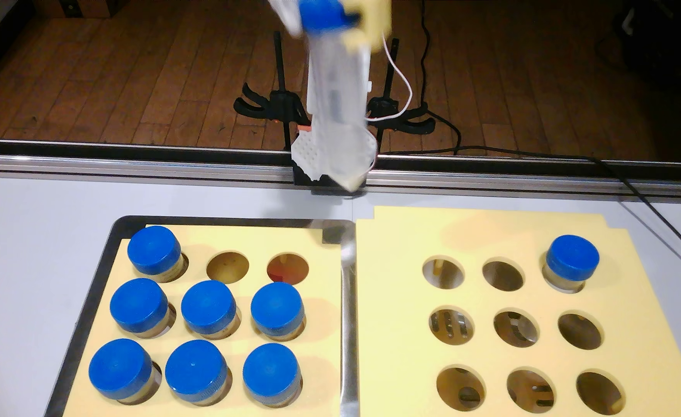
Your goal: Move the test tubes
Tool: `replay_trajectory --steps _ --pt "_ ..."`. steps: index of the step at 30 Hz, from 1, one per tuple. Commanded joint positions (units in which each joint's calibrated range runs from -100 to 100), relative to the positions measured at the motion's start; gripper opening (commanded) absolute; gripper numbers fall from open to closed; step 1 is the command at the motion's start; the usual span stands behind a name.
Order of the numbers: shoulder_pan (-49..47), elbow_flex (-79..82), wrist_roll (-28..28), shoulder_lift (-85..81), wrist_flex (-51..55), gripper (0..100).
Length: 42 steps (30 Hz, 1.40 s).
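- Where the left foam rack (331, 280) sits in its metal tray (82, 280) in the fixed view, seven test tubes (207, 306) stand in its holes, each showing a wide, round, ribbed blue cap over a short band of clear wall.
- The back row of this rack holds one tube at the left; the middle hole (227, 267) and the right hole (288, 268) are open.
- The middle and front rows are full, three tubes each.
- Above the table's rear rail (130, 164), between the two racks, a lifted tube (337, 104) hangs in the air, blurred; it is a clear cylinder with faint markings, a tapered lower tip and a blue cap at the frame's top edge.
- The gripper (331, 12) is mostly cut off by the top edge; its white and yellow fingers (371, 16) pinch the cap of the lifted tube.
- The right foam rack (391, 300) holds one capped tube (571, 260) in its back-right hole; the eight other holes are open.
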Motion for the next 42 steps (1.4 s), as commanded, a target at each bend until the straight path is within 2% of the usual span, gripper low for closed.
replay_trajectory --steps 1,2,8,11,16,20,24,28,35,37,39,42 --pt "-9.51 4.2 -1.06 -0.71 -3.55 10" --pt "-12.17 7.2 -1.06 -0.63 -9.05 10" --pt "-19.96 16.37 -1.22 -0.54 -23.81 10" --pt "-22.7 17.18 -3.26 0.33 -24.49 10" --pt "-25.36 17.18 -3.31 6.5 -24.49 10" --pt "-25.66 17.37 -2.68 10.32 -24.49 10" --pt "-24.99 17.46 0.98 11.36 -24.49 9" --pt "-24.62 18.73 1.45 11.71 -23.91 9" --pt "-26.7 27.81 0.66 11.79 -23.81 10" --pt "-26.85 31.17 -3.05 11.79 -23.72 10" --pt "-26.85 33.25 -4.88 11.27 -23.72 13" --pt "-26.99 34.16 -6.14 11.71 -23.72 25"
